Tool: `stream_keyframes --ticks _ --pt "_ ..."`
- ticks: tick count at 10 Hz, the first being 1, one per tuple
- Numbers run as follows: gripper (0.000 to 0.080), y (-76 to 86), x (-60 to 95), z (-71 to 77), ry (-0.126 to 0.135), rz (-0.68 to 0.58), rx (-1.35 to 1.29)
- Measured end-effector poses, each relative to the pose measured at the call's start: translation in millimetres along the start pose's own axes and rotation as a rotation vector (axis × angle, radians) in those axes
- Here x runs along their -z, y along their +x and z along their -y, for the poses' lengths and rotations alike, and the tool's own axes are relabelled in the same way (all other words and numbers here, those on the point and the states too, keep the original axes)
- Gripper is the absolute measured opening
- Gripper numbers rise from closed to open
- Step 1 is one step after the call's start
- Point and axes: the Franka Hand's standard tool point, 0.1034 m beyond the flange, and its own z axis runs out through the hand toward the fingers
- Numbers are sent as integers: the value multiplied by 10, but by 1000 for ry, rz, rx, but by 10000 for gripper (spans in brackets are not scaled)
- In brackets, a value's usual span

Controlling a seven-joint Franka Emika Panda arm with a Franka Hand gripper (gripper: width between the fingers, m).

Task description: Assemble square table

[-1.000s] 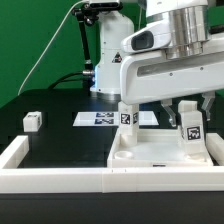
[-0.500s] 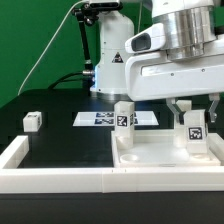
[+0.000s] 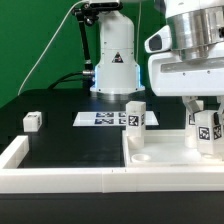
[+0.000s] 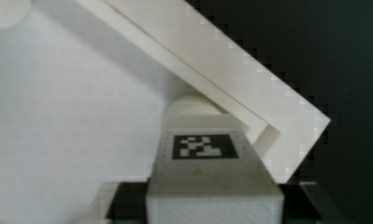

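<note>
The white square tabletop slab lies at the exterior view's right, against the border wall. One tagged white leg stands upright in its far left corner and another in its far right corner. My gripper is shut on a third tagged leg, which stands upright at the slab's front right. In the wrist view this leg sits between my dark fingers, beside the slab's raised corner edge. A fourth leg lies loose on the table at the left.
The marker board lies flat behind the slab. A long low white border wall runs along the front and turns back at the left. The arm's base stands at the back.
My gripper has moved toward the exterior view's right with the leg in it. The slab and its two other standing legs have shifted right as well.
</note>
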Motion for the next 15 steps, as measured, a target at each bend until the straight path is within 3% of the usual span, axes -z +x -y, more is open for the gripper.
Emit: stream_keyframes --ticks 5,7,8,11,15 --pt "290 -1 -3 21 3 1 -225" --pt "552 -11 3 14 -16 9 -91" --pt "619 -25 8 14 -26 19 -82" --pt "648 -13 -9 -21 -46 19 261" --pt "648 41 -8 -50 -45 24 562"
